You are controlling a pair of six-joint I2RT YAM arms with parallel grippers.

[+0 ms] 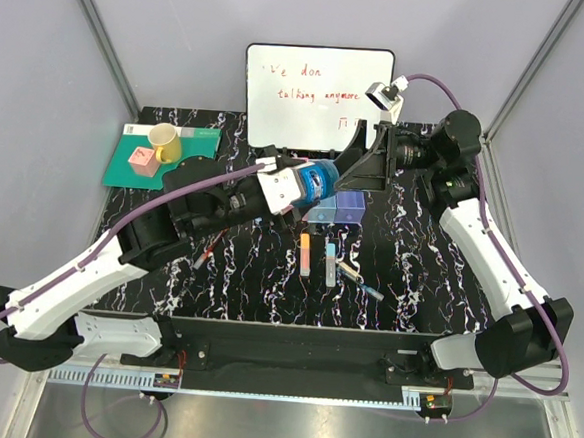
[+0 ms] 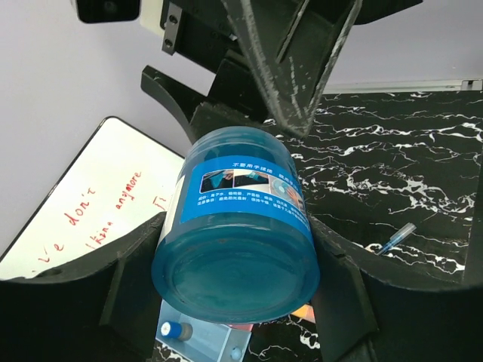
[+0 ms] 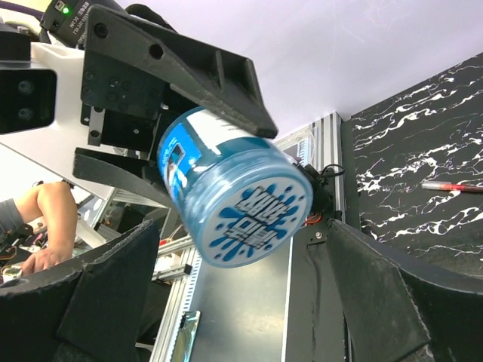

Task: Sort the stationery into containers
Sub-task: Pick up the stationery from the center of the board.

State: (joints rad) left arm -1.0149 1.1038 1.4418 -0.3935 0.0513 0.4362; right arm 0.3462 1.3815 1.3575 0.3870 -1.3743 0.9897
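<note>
Top view: left gripper [image 1: 296, 187] is clamped on the blue jar [image 1: 318, 182], held above the table's middle, over the left end of the containers [image 1: 348, 208]. Pens [image 1: 306, 252] lie nearer the front edge.

Left wrist: jar tilted, a bin partly visible beneath.

Right wrist: right gripper [image 3: 241, 234] spread wide, empty, facing the jar's lid (just beside it).

Step, as I judge it: handing over to the right gripper. Next I close the right gripper on the jar, then release the left.
</note>
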